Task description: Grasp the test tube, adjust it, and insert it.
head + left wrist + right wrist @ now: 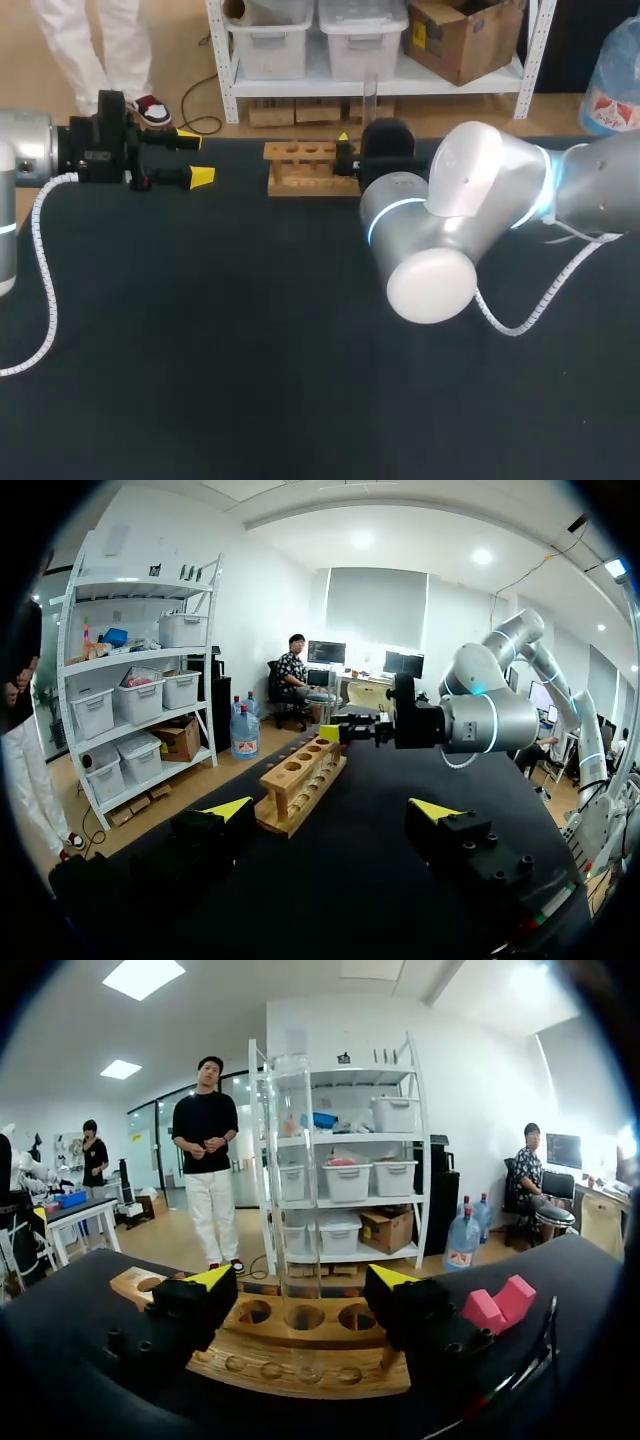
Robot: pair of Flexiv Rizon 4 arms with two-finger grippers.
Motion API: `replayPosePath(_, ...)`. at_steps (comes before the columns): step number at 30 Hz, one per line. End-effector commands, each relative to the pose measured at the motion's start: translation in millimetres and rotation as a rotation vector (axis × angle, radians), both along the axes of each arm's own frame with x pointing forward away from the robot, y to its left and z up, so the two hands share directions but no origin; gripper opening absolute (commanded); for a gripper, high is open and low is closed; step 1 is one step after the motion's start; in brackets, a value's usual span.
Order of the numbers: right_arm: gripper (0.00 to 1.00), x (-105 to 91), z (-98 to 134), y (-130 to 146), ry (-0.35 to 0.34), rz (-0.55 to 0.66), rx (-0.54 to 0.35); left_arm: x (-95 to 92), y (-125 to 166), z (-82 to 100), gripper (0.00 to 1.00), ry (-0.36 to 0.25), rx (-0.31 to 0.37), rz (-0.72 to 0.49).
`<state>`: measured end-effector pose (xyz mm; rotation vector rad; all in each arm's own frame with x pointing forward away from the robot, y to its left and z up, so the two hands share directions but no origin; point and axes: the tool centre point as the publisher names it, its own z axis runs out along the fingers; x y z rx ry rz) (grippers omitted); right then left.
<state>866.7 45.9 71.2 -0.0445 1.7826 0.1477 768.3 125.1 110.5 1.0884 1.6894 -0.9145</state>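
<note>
Right tool [300,1282] sat at the right end of the wooden test tube rack [300,185], fingers spread, with the glass test tube [295,1160] standing upright between them; a gap showed on each side, so neither finger touched it. The tube's lower end reached down to the rack's holes, though whether it was seated there could not be told. Left tool [195,158] hung well apart to the rack's left, above the dark bench [250,350], fingers spread wide.
</note>
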Motion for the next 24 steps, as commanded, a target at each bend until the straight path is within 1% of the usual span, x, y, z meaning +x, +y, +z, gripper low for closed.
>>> replayPosePath(1,1.0,-11.5,16,-8,0.006,0.054,0.04,-0.2,0,-1.3,1.0,-0.004,-0.003,0.001)
replayPosePath(6,1.0,-28.1,33,-9,0.012,0.14,0.086,-0.2,0,-1.3,1.0,-0.004,-0.003,0.001)
replayPosePath(10,1.0,-39.1,43,-10,0.018,0.199,0.098,-0.2,0,-1.3,1.0,-0.004,-0.003,0.001)
replayPosePath(15,1.0,-50.9,52,-14,0.06,0.289,0.112,-0.2,0,-1.3,1.0,-0.004,-0.003,0.001)
replayPosePath(21,1.0,-58.8,60,-19,0.098,0.359,0.164,-0.2,0,-1.3,1.0,-0.004,-0.003,0.001)
replayPosePath(24,1.0,-60.8,62,-20,0.1,0.372,0.153,-0.2,0,-1.3,1.0,-0.004,-0.003,0.001)
